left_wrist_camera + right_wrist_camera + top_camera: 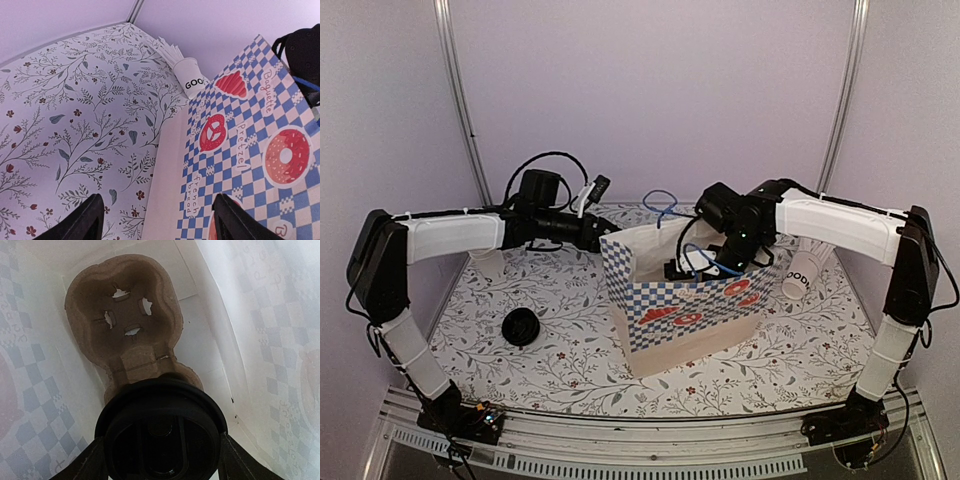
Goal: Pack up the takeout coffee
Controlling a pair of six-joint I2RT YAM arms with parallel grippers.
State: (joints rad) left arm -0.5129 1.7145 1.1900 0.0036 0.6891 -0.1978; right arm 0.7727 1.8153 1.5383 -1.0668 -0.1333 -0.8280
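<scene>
- One relation matters: the takeout coffee (161,432), a small cup of which only the round black plastic lid shows, sits straight under the right gripper (162,450). Its long axis is upright and the lid faces the wrist camera.
- Right fingers (95,462) flank the lid at 9 and 3 o'clock and touch its rim. Reads as a pinch on the cup, not spread free.
- Cup is deep inside the blue-and-white checkered paper bag (685,325), over the near pocket of the brown moulded pulp cup carrier (125,305). The free pocket lies at 12 o'clock from the lid.
- Can't tell if the base is seated; the lid hides it.
- Left gripper (157,222) is spread with nothing between its fingers, just outside the bag wall. In the top view the bag is at its 3 o'clock.
- Right arm is far nearer.
</scene>
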